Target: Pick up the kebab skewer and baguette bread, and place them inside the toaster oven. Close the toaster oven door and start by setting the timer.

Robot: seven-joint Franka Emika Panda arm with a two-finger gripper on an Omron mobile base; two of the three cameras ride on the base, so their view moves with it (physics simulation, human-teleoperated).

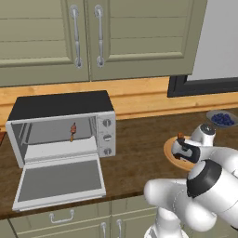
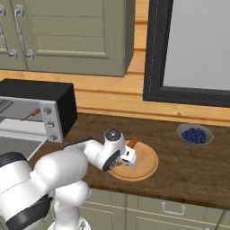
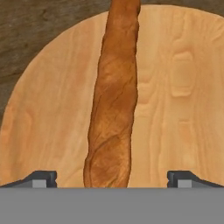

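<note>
The orange-brown baguette bread [image 3: 114, 96] lies on a round wooden board [image 3: 179, 87], and its tip [image 1: 180, 135] [image 2: 133, 142] sticks out past the hand. My gripper [image 3: 111, 179] [image 1: 182, 149] [image 2: 127, 158] hangs low over the board, open, with one fingertip [image 3: 42, 178] on each side of the loaf's near end, both apart from it. The kebab skewer [image 1: 72, 132] [image 2: 31, 113] rests inside the silver toaster oven [image 1: 59, 106] [image 2: 63, 105]. The toaster oven door [image 1: 60, 179] lies folded down flat.
A grey bowl of blueberries [image 1: 222, 119] [image 2: 194, 134] stands on the dark wooden counter [image 1: 139, 148] behind and to the right of the board [image 2: 143, 166]. The oven's knobs [image 1: 107, 137] [image 2: 49, 124] face front. Green cabinets [image 1: 93, 37] hang above it.
</note>
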